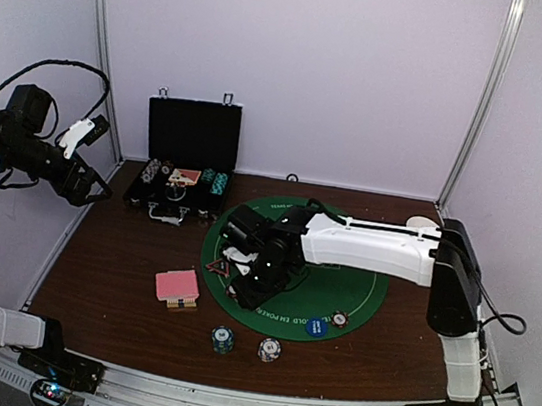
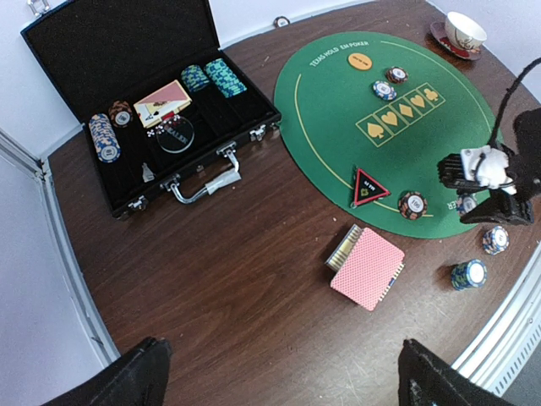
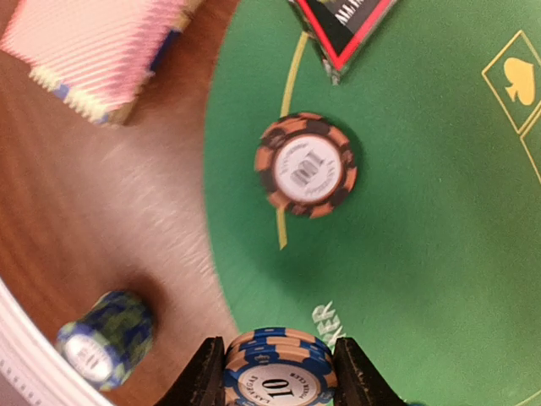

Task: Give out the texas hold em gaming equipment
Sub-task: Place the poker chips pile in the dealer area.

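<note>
My right gripper (image 3: pixel 279 385) is shut on a small stack of blue-and-orange chips (image 3: pixel 277 368) marked 10, held over the near edge of the green mat (image 3: pixel 439 254). An orange-and-black chip stack (image 3: pixel 306 165) sits on the mat just ahead, and the red-edged triangle (image 3: pixel 342 25) lies beyond it. A teal chip stack (image 1: pixel 223 339) and a blue-white one (image 1: pixel 270 349) stand on the wood. The pink-backed cards (image 1: pixel 176 287) lie left of the mat. My left gripper (image 2: pixel 287 381) is open and empty, raised high at the left (image 1: pixel 91 188).
The open black case (image 2: pixel 152 101) at the back left holds more chips and cards. A white teacup on a red saucer stands at the back right. An orange disc (image 2: pixel 360 61) and two chips lie on the mat's far side, and a blue disc (image 1: pixel 315 324) on its near side.
</note>
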Available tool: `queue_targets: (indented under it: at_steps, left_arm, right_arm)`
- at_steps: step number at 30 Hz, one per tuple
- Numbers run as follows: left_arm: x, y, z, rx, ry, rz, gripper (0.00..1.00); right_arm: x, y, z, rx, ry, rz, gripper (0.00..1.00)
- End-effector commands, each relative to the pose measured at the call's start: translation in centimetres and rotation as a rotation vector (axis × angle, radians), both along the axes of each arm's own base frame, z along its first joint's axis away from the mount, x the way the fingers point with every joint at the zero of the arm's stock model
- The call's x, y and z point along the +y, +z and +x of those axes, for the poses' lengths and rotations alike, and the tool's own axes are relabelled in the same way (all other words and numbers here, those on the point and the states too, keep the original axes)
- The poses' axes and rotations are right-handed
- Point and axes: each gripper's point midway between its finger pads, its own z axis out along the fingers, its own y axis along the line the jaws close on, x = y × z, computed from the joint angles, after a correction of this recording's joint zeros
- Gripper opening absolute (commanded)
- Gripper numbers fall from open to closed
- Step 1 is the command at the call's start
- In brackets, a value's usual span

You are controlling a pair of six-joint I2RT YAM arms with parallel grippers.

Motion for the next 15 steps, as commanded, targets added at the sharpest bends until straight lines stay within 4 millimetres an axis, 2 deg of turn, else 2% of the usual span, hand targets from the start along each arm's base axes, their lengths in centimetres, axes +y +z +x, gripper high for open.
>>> queue_targets:
  at_steps: [1, 5, 10, 15]
  left_arm:
    - [0.0, 0.7, -0.3, -0.029, -0.013, 0.003, 0.98]
    - [0.0, 0.7, -0.4, -0.032, -0.013, 0.006, 0.97]
    - [0.1, 0.5, -0.4, -0.029, -0.011, 0.012, 0.97]
    - [0.0, 0.5, -0.4, -0.027, -0.012, 0.008, 0.97]
  right_arm:
    - [0.5, -2.3, 2.3, -0.006, -0.01, -0.019, 0.09]
    - [0.4, -3.7, 3.3, 0.007, -0.031, -0.024, 0.11]
    - [0.6, -5.0, 3.2, 0.032, -0.027, -0.024, 0.2]
    - [1.0, -5.7, 3.4, 0.036, -0.033, -0.016, 0.23]
